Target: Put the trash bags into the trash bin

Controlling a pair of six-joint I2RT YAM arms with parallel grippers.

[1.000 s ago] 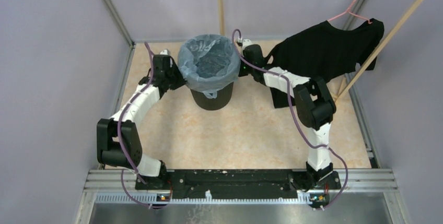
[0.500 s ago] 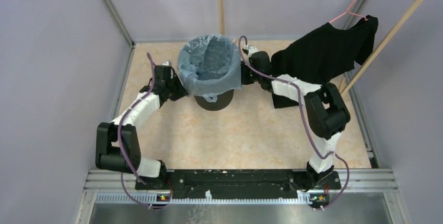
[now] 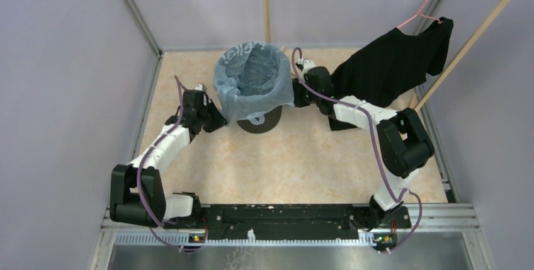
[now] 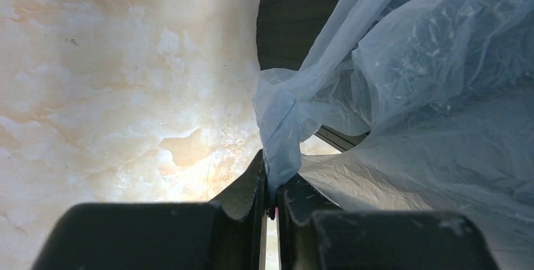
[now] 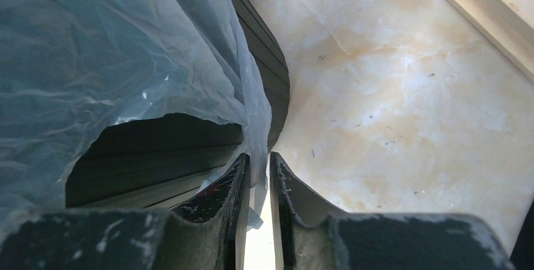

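The left gripper (image 4: 271,185), clamped on the hem of the pale blue trash bag (image 3: 252,72), holds it draped over the rim of the black trash bin (image 3: 259,123), while the right gripper is opening, the film loose between its fingers. Even downward pulls on both sides should seat the thin film without tearing.

Seen from above, the pale blue trash bag (image 3: 252,81) hides the rim and upper wall of the black trash bin (image 3: 259,123), so only its base shows. The fingertips of the left gripper (image 3: 219,118) and right gripper (image 3: 291,95) stand out dark against the film. The wooden clothes rack (image 3: 469,34) runs off the top edge, the right arm (image 3: 359,107) covers the black T-shirt (image 3: 390,62) at its lower hem, and both wrist views crop bag and bin.
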